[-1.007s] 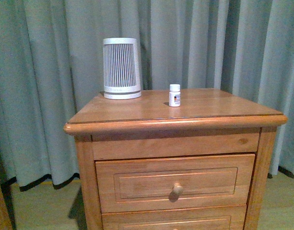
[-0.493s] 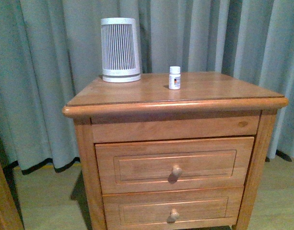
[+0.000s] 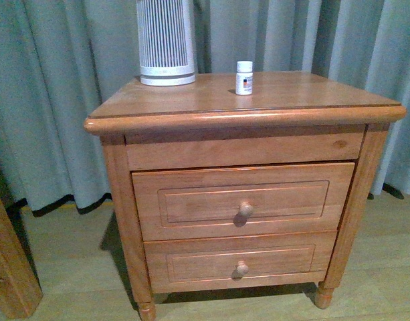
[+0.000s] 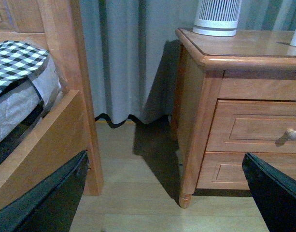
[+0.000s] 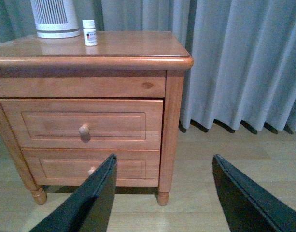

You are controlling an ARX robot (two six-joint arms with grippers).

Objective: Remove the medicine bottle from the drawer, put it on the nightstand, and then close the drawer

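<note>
Bottle standing on the nightstand, drawer shut, both arms hanging clear

The medicine bottle is standing upright on the nightstand, set well in from the front edge though somewhat nearer to it than to the back edge, roughly midway between the side edges. That placing is keeping it safe from a knock off the rim. A white ribbed cylinder is sitting near the back left corner, apart from the bottle.

The drawer, the upper of 2, is sitting flush with the cabinet face, its round knob free, so by my reading all 3 steps of the task are looking finished.

Neither arm is showing in the front view. The left gripper is hanging out to the side, low over the floor between the bed frame and the nightstand, its jaws spread wide and holding nothing. The right gripper is facing the drawer fronts from a distance, likewise spread and empty, touching nothing.
</note>
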